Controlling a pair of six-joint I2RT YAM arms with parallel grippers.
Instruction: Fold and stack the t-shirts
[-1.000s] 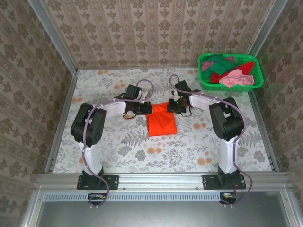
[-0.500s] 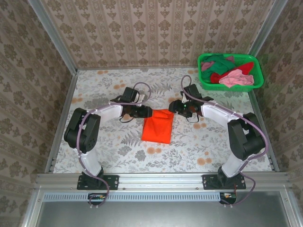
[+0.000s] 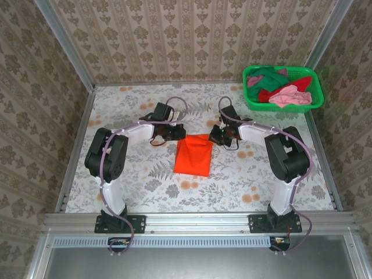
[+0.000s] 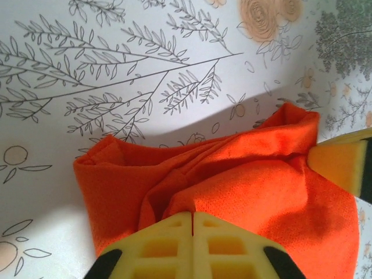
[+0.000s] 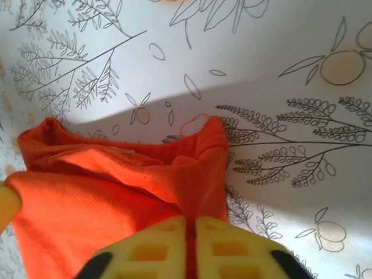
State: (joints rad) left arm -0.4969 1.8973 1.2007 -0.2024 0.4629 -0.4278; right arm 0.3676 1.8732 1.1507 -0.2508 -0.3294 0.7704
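I see the orange t-shirt point(image 3: 193, 156) folded into a narrow rectangle near the middle of the table point(image 3: 133, 186), slightly askew. Its near end lies flat. Its far edge is rumpled and puckered, with loose folds between the two far corners.

The left claw point(image 3: 179, 135) sits at the far left corner of the shirt. On my left wrist view its yellow fingers point(image 4: 157, 247) are pressed together with orange cloth point(image 4: 232, 186) pinched between them. The right claw point(image 3: 214, 135) is at the far right corner. In its wrist view the fingers point(image 5: 226, 250) are likewise closed tight on a ridge of the fabric point(image 5: 116, 186).

A green mesh basket point(image 3: 279, 106) stands in the far right corner of the table. It holds a loose heap of shirts: a pink one point(image 3: 290, 96) in front, a red one point(image 3: 267, 95) beside it and a dark green one point(image 3: 267, 74) behind.
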